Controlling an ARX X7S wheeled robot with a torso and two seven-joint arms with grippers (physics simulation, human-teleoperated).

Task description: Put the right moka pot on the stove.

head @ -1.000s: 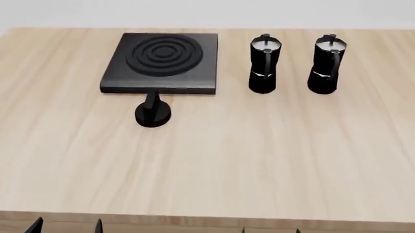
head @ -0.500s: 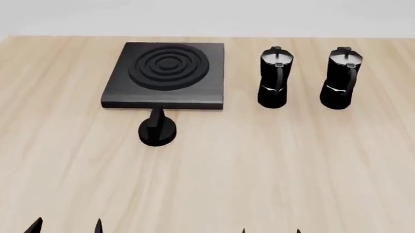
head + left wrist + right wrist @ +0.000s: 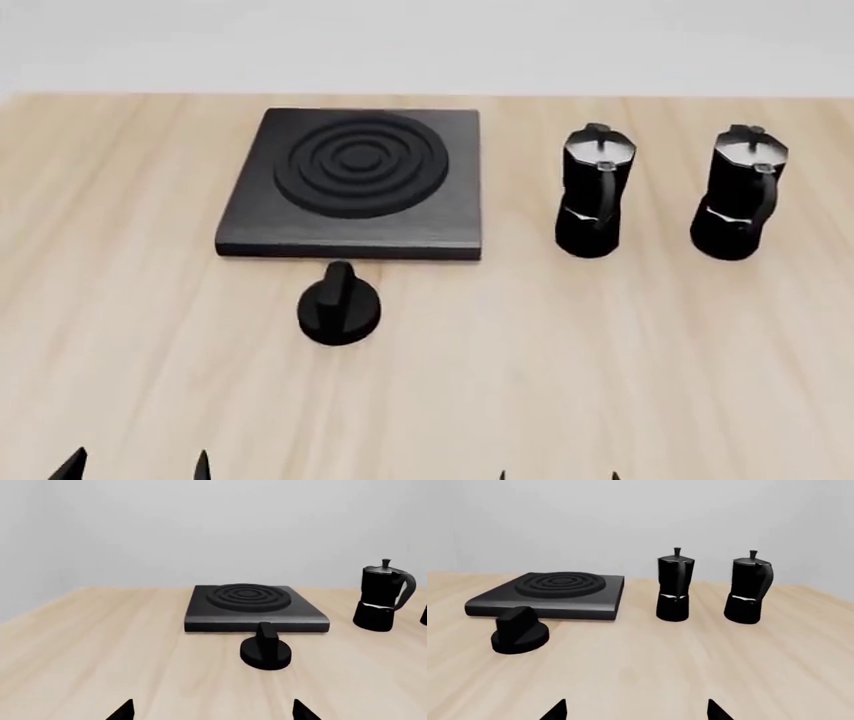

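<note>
Black right moka pot (image 3: 737, 192) beside stove (image 3: 354, 182), untouched.

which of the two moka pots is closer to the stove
The left moka pot, standing just right of the stove. The right moka pot stands farther out, beyond it.

right moka pot (image 3: 735, 205) upright on table, stove (image 3: 355, 183) well left

Only the fingertips of both grippers show — small black points at the table's near edge. The left gripper (image 3: 134, 465) sits toward the near-left corner, its two tips set apart with bare wood between them. The right gripper (image 3: 558, 476) sits right of the edge's middle — tips likewise spread, holding nothing.
</note>
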